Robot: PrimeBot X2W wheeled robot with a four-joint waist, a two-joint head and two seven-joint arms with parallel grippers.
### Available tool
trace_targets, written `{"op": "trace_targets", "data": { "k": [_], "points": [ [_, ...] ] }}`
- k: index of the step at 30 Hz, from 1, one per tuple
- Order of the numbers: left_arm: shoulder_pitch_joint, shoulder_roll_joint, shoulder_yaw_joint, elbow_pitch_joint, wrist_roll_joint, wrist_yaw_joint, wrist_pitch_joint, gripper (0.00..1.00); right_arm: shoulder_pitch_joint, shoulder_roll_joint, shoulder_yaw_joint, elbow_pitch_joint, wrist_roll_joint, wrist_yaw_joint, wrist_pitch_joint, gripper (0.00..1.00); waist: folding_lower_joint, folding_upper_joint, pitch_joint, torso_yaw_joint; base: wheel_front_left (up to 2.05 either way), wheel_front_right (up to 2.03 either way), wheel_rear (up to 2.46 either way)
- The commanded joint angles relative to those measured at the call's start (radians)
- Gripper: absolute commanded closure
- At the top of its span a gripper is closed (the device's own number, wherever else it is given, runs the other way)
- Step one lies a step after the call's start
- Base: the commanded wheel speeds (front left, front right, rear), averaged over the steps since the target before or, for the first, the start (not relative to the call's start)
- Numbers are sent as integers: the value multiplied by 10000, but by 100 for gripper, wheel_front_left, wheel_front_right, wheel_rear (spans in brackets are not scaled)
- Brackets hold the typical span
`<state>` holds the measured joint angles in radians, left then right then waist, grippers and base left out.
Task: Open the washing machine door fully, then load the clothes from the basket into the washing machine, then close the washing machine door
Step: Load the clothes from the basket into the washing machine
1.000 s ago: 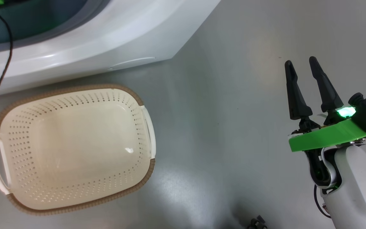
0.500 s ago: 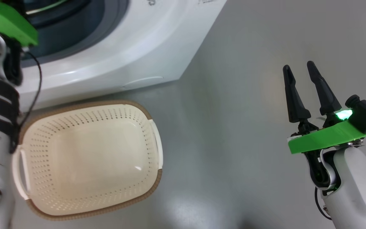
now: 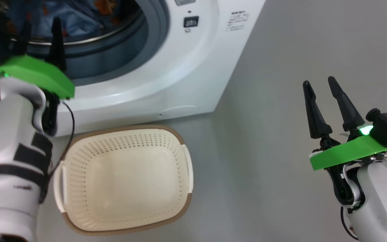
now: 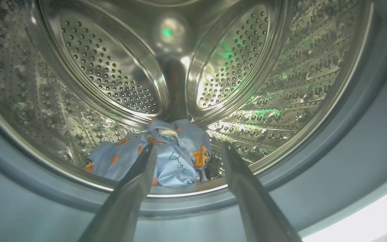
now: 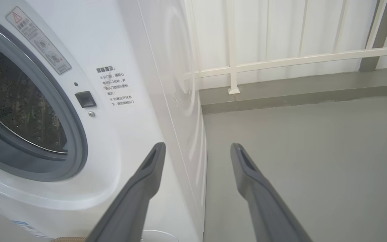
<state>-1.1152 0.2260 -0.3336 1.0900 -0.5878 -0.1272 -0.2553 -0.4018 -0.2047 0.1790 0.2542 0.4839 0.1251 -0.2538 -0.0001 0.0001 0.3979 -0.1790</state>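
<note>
grey floor | your view has tipped up to the washer | basket empty, clothes in the drum | left gripper and right gripper wide open, holding nothing | loading looks done
</note>
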Motion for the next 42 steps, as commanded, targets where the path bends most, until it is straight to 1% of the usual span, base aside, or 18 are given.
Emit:
{"op": "trace_targets", "data": {
  "k": [1, 5, 9, 15, 20, 24, 34, 36, 40, 42],
  "points": [
    [263, 456, 192, -404, -47, -33, -62, 0, 225, -166, 165, -154, 102, 56, -80, 0, 2, -1, -577, 520, 0, 0, 0],
    [1107, 399, 418, -1062, 30, -33, -63, 0, 342, -265, 174, -84, 133, 56, -80, 0, 2, -1, -997, 788, 0, 0, 0],
    [2033, 221, 782, -1854, 138, -33, -63, 0, 498, -318, 172, -5, 199, 56, -80, 0, 2, -1, -1415, 1051, 0, 0, 0],
    [3272, 27, 1119, -2927, 514, -22, -64, 0, 751, -378, 173, 65, 261, 56, -80, 0, 2, -1, -1933, 1390, 0, 0, 0],
    [4271, -15, 1409, -3947, 888, 88, -64, 0, 877, -442, 188, 143, 294, 56, -80, 0, 2, -1, -2305, 1558, 0, 0, 0],
    [5100, 10, 1652, -4603, 1020, 146, -64, 0, 990, -506, 190, 166, 314, 56, -80, 0, 2, -1, -2585, 1638, 0, 0, 0],
    [6958, 65, 2138, -6340, 1228, 470, -64, 0, 1296, -600, 158, 123, 349, 56, -80, 0, 2, -1, -2963, 1715, 0, 0, 0],
    [7478, 37, 2259, -6763, 1189, 582, -64, 0, 1390, -606, 171, 123, 345, 56, -80, 0, 2, -1, -3072, 1695, 0, 0, 0],
    [7983, 21, 2362, -7123, 1136, 699, -64, 0, 1464, -592, 179, 125, 349, 56, -80, 0, 2, -1, -3184, 1645, 0, 0, 0],
    [8343, 49, 2409, -7454, 1166, 842, -64, 0, 1535, -616, 172, 112, 348, 56, -80, 0, 2, -1, -3255, 1623, 0, 0, 0]
  ]
}}
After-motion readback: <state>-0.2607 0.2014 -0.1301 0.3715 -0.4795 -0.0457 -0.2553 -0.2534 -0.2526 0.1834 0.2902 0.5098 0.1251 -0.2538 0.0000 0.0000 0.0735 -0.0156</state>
